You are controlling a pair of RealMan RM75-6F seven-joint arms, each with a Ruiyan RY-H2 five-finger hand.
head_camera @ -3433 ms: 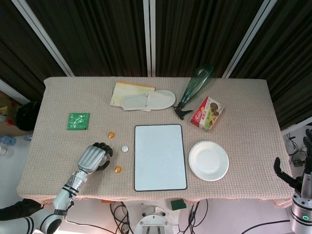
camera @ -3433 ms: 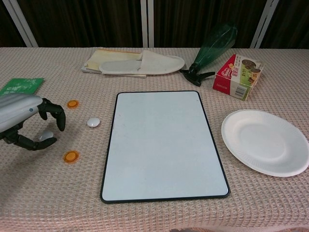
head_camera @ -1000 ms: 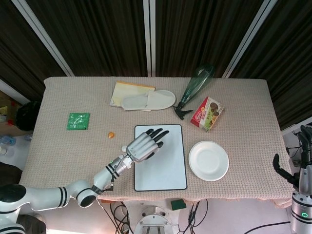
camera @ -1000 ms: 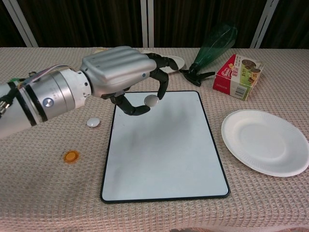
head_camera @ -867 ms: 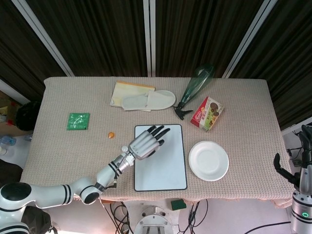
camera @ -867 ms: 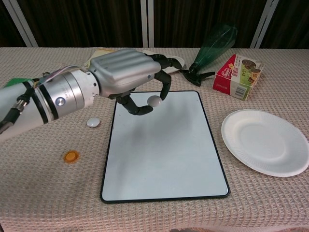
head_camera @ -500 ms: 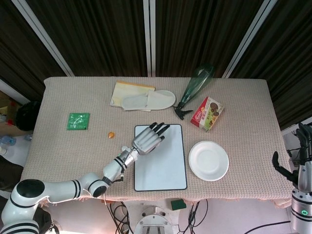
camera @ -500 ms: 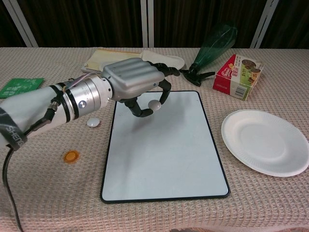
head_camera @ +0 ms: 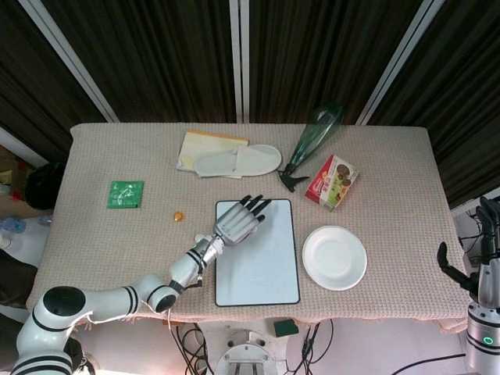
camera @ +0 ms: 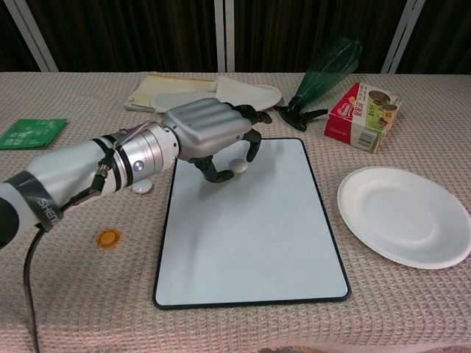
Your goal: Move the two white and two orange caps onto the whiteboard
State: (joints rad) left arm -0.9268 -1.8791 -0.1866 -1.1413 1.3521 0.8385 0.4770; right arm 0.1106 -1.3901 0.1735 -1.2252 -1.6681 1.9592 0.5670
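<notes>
My left hand [camera: 210, 132] hovers low over the far left corner of the whiteboard [camera: 250, 243] and releases a white cap [camera: 237, 166] from between thumb and a finger, onto the board. The head view shows the same hand [head_camera: 237, 220] over the whiteboard [head_camera: 262, 269]. A second white cap [camera: 141, 187] lies on the cloth left of the board, partly behind my forearm. One orange cap [camera: 109, 237] sits nearer the front. The other orange cap [head_camera: 178, 215] lies further back. My right hand [head_camera: 478, 254] hangs off the table's right edge, fingers apart and empty.
A white paper plate [camera: 403, 215] lies right of the whiteboard. Behind it stand a red snack box [camera: 363, 114] and a tipped green bottle [camera: 327, 70]. A white slipper on a pad [camera: 213, 95] lies at the back, a green packet [camera: 29, 132] at far left.
My left hand picked a white cap off the cloth, carried it right over the whiteboard, then sank lower. The right hand stayed put.
</notes>
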